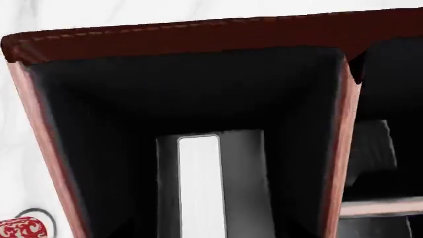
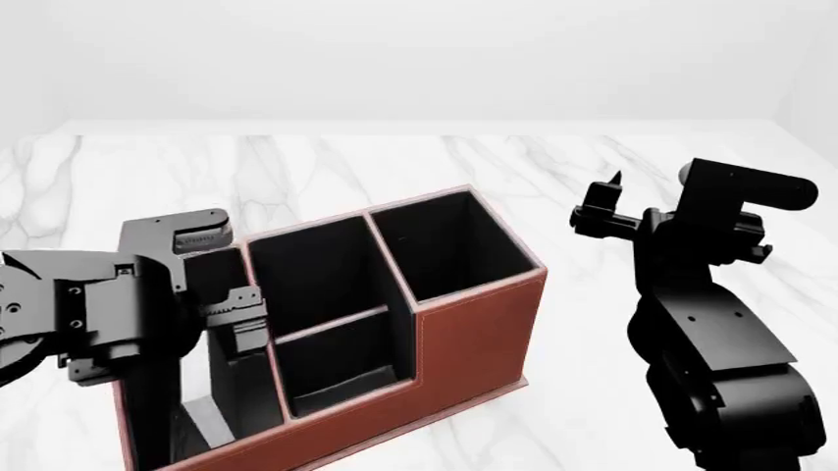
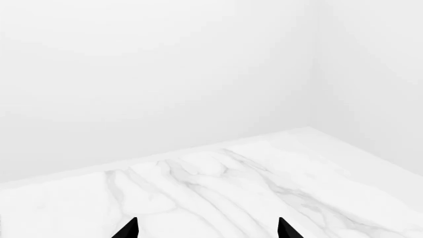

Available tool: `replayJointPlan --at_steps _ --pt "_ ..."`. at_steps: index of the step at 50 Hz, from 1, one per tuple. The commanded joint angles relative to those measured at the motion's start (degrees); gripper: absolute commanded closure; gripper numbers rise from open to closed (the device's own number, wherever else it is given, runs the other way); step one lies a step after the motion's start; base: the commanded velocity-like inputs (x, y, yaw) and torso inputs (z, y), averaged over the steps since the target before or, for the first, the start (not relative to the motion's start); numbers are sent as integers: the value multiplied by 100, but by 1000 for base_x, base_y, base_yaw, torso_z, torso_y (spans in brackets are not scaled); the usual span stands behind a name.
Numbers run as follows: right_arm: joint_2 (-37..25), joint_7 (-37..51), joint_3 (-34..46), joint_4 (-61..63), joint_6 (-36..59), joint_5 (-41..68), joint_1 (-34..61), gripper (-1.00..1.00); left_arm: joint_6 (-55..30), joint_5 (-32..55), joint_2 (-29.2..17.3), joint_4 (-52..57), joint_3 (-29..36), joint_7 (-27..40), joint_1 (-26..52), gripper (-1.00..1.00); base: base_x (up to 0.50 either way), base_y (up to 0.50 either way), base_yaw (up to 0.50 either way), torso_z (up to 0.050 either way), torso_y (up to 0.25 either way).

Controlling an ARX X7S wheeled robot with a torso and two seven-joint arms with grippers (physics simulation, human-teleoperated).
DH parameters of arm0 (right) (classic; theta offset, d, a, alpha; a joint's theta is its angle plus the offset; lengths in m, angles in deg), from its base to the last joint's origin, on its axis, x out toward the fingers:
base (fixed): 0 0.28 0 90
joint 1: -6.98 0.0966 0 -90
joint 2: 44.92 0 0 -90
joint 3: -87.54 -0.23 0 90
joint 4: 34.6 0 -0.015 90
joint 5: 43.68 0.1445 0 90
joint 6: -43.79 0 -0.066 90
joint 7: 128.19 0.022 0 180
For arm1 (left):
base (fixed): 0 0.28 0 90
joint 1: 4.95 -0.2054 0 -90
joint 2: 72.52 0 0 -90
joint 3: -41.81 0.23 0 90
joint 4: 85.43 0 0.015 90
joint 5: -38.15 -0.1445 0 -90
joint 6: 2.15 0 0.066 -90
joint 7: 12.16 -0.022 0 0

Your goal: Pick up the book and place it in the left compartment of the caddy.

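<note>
Black-covered and stiff, the book [image 1: 201, 186] stood inside the caddy's [image 2: 452, 348] left compartment [image 1: 119, 144] near the worktop's front-left corner; we judged it light, best pinched across its covers. Whether the left gripper [image 2: 239, 316] held it we could not tell; the right gripper [image 3: 206, 229] was wide.

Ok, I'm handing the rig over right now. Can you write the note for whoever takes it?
Left gripper: down inside the caddy, over its left compartment. The jaws are out of sight, so I cannot tell if they hold anything.
Right gripper: jaws open, empty, raised over the table to the right of the caddy.
Book: on edge within the left compartment's walls, white page edge facing the left wrist camera. Whether it rests on the floor is unclear.
Done: book picked up and brought into the compartment.
Left: confirm it is seated, release it if held, and lift the left arm straight out.
</note>
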Motion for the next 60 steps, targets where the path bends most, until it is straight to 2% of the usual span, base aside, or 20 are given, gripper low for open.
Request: replayJointPlan --at_steps 1,8,12,16,17,20,21,27,32,36,45,50,52,54,60 --pt "3 15 18 -11 -28 10 3 -100 -299 281 -273 561 -328 574 858 -100 0 0 0 0 0" --pt "-11 27 12 18 6 41 24 -100 -658 1073 -531 1129 -765 1317 1912 -100 0 0 0 0 1" --pt "3 40 37 85 33 60 13 -100 -524 1010 -570 1300 -840 1317 1946 -100 0 0 0 0 0" --pt "-15 45 67 281 209 138 127 -100 -69 -33 -597 1530 -845 1093 1701 -100 0 0 0 0 0" --pt "-30 62 84 390 199 117 188 -100 205 -784 -620 1724 -873 1078 1653 -100 0 0 0 0 0" --pt "-39 48 97 604 167 139 262 -100 526 -2006 -628 2020 -844 1123 1559 -100 0 0 0 0 0" --pt "-74 12 245 817 33 21 264 -100 614 -2865 -568 2155 -706 1250 1459 -100 0 0 0 0 0" --pt "-83 1 649 1270 -737 -512 166 -100 1237 -4958 -396 2295 -384 1635 807 -100 0 0 0 0 0" --pt "-68 -26 760 1478 -1141 -653 26 -100 1583 -5552 -333 2261 -305 1611 465 -100 0 0 0 0 0" --pt "-49 8 797 1537 -1479 -796 -58 -100 1501 -6194 -301 2348 -201 1801 491 -100 0 0 0 0 0" --pt "-84 42 941 1675 -1970 -1096 -170 -100 1434 -6950 -199 2455 -67 2054 380 -100 0 0 0 0 0" --pt "-120 -6 968 1873 -2221 -1136 -193 -100 1358 -7784 -115 2469 -24 2184 436 -100 0 0 0 0 0" --pt "-135 -47 968 1956 -2335 -1124 -188 -100 1074 -8460 -40 2532 129 2161 591 -100 0 0 0 0 0" --pt "-146 -72 996 2037 -2358 -1122 -187 -100 1209 -8255 -27 2415 36 2055 509 -100 0 0 0 0 0" --pt "-146 -142 1060 2088 -2416 -1082 -183 -100 1345 -8723 17 2307 54 1836 499 -100 0 0 0 0 0"
